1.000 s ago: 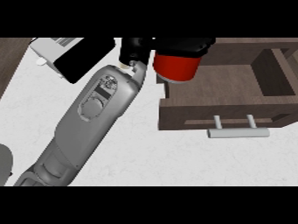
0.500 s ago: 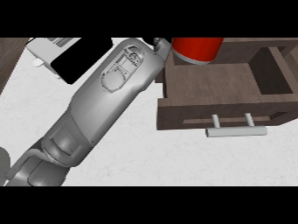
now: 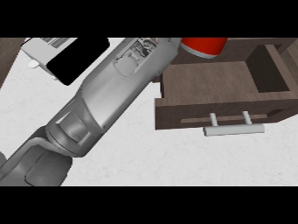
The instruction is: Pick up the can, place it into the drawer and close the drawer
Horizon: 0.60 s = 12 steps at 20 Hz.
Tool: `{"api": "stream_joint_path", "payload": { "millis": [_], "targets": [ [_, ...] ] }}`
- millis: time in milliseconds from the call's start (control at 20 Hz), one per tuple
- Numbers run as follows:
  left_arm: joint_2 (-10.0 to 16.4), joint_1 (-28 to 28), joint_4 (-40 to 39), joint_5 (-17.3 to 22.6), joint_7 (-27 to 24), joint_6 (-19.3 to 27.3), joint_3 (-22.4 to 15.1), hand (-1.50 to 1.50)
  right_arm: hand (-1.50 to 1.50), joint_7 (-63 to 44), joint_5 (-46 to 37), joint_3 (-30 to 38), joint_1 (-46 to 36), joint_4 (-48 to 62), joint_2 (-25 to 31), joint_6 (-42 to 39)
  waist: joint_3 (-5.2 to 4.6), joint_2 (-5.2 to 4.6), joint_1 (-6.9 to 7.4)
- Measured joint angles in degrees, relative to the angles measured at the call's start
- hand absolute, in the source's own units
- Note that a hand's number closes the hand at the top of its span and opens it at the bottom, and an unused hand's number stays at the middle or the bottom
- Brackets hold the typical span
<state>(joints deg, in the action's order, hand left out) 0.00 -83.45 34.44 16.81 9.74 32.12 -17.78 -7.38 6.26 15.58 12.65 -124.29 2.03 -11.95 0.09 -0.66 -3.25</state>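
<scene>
- Left forearm (image 3: pixel 106 100): grey, runs slantwise across the bench (image 3: pixel 177 162) from well left of the drawer (image 3: pixel 209 83) up to the drawer's rear left corner.
- Left hand: lies past the view's upper edge, so I cannot tell whether it is spread, pressed together or pinching anything.
- Can (image 3: pixel 204 47): red, only its lower part shows. It is over the rear left of the drawer's inside, just beside the forearm's wrist end. Contact with the drawer floor cannot be told.
- Drawer: pulled open, brown wood, floor bare.
- Handle (image 3: pixel 233 130): pale bar on two posts on the drawer's front wall.
- Black-and-white object (image 3: pixel 67 57): on the bench, left of the drawer, beyond the forearm.
</scene>
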Motion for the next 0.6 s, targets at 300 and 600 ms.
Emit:
{"api": "stream_joint_path", "payload": {
  "millis": [300,600],
  "targets": [
    [-0.01,-0.98,-5.46,4.16,-3.56,0.09,-2.54,1.5,-1.5,1.4,-0.76,-0.7,-0.2,1.06,-0.38,-0.39,0.05,-0.23,-0.88],
    [0.0,-1.47,-8.89,6.85,-6.58,1.86,-6.13,1.5,-1.5,1.07,-0.78,-0.35,-2.26,2.86,0.27,-0.19,0.08,-0.54,-1.82]
  ]
}}
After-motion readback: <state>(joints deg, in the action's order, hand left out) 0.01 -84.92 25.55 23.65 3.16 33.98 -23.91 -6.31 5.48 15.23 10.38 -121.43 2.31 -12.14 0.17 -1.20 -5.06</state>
